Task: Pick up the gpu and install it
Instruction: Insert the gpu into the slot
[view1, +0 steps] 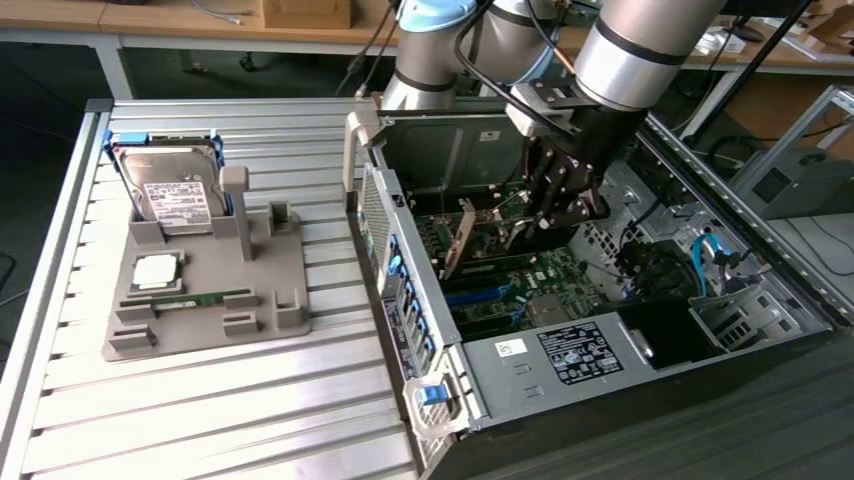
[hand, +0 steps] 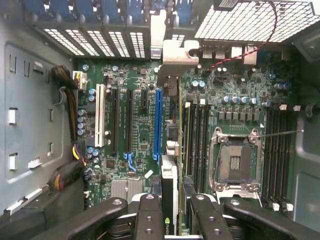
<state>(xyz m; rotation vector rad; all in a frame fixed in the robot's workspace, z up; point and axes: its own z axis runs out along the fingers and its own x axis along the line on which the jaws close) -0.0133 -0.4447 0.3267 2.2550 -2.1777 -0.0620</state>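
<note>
While a grey tray (view1: 200, 320) carrying a hard drive (view1: 176, 190) lay at the exterior view's left, the gpu (view1: 467, 240) stood on edge inside the open computer case (view1: 534, 390), above the motherboard (hand: 142, 100) slots, clamped between the narrow-set fingers of the gripper (view1: 545, 228), seating undetermined.

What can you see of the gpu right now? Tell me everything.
The gpu stands on edge inside the open computer case, seen edge-on: a thin green board with a black cooler block and a silver end bracket toward the case's rear. The hand clamps it from both sides. It sits over the motherboard just beside the long blue slot; whether it is seated I cannot tell.
</note>
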